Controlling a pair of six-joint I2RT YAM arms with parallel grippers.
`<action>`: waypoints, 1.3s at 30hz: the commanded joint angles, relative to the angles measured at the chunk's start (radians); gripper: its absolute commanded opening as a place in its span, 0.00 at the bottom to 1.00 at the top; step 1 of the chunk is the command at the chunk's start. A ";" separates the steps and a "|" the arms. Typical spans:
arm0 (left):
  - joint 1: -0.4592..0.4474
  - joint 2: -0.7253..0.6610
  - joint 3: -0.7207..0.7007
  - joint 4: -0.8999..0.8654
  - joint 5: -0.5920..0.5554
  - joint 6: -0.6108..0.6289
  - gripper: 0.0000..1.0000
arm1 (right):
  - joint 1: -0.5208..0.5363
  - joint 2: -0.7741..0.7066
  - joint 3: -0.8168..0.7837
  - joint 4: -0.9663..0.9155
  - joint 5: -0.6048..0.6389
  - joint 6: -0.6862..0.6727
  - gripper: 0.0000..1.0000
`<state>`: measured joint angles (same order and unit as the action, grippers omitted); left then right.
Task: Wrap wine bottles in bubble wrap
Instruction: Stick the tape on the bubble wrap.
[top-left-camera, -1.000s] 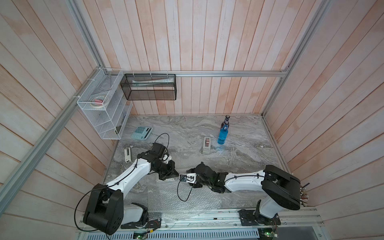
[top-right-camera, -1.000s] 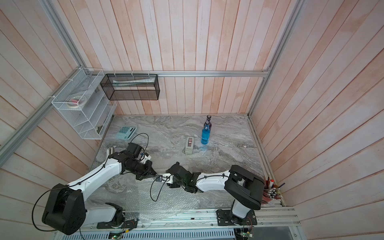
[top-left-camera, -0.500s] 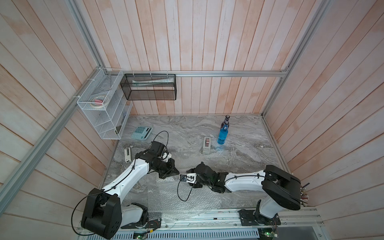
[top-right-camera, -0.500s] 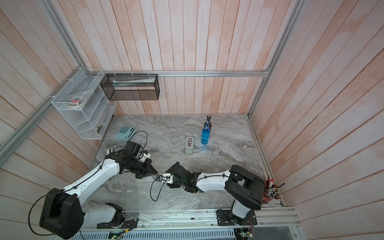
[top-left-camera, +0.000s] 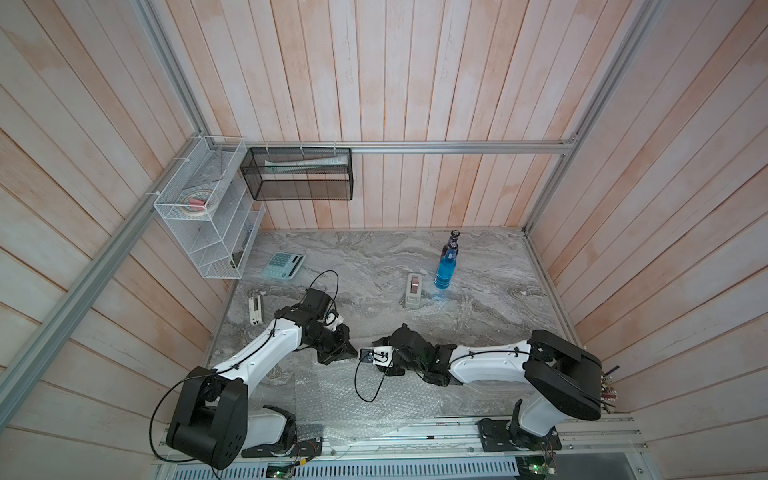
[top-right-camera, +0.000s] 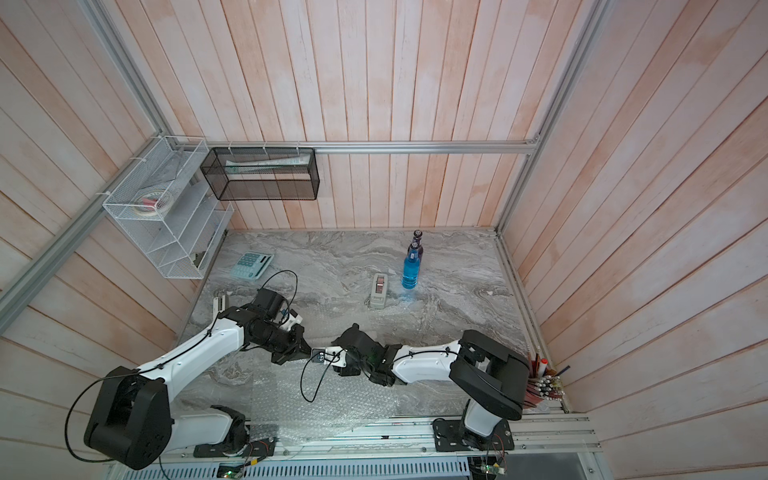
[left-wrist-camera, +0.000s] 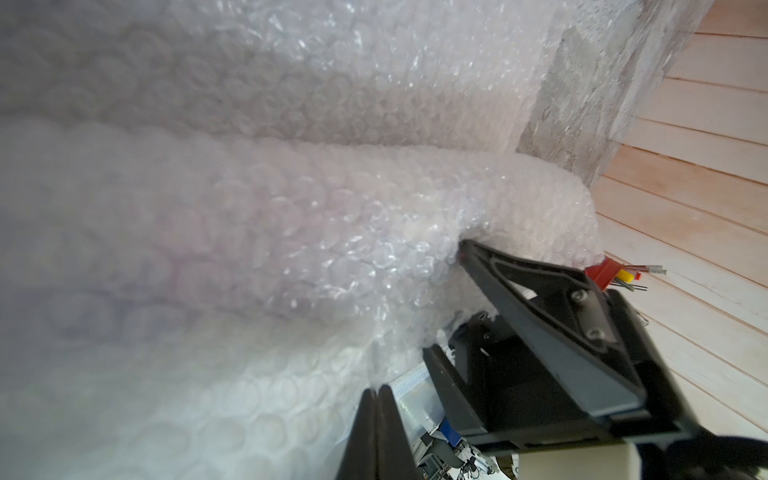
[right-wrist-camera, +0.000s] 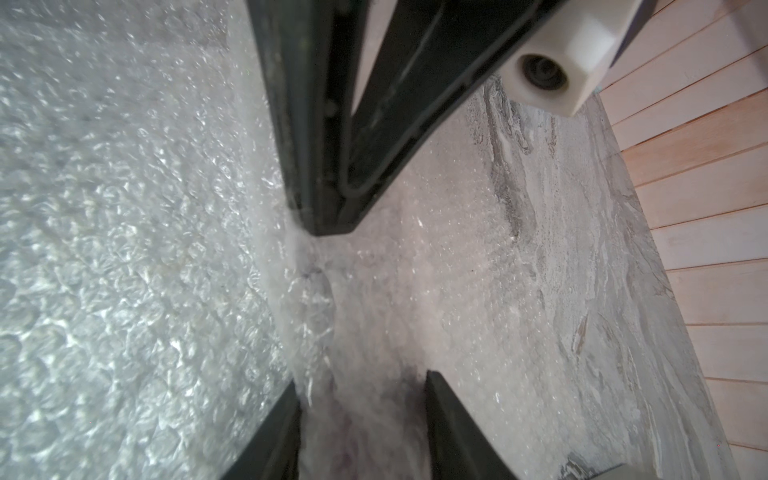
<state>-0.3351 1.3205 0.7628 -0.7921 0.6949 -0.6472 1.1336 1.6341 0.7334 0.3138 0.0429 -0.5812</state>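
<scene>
Left wrist cam: left gripper (left-wrist-camera: 376, 392) pinched shut on flimsy bubble wrap (left-wrist-camera: 291, 232), bottom centre; right gripper (right-wrist-camera: 361, 382) clamps its rolled part mid-body, fragile bottle (right-wrist-camera: 361, 451) probably inside.

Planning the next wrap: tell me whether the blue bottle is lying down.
No, the blue bottle stands upright beside the tape dispenser.

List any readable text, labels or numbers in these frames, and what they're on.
No text can be read in any view.
On the calculator: key markings too small.
On the tube in the black mesh basket: print blurred.
On the blue bottle and the purple bottle: no legible label.
</scene>
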 joint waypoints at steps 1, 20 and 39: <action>-0.004 0.006 -0.031 0.010 -0.027 0.032 0.00 | -0.003 -0.001 0.001 -0.074 -0.033 0.021 0.47; 0.005 -0.044 -0.029 0.067 0.031 -0.019 0.00 | -0.003 -0.001 0.012 -0.098 -0.040 0.040 0.48; 0.049 -0.059 0.057 0.036 0.096 -0.012 0.00 | -0.002 0.005 0.016 -0.103 -0.039 0.039 0.48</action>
<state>-0.2863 1.2297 0.8265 -0.8024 0.7582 -0.6701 1.1332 1.6283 0.7403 0.2882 0.0311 -0.5678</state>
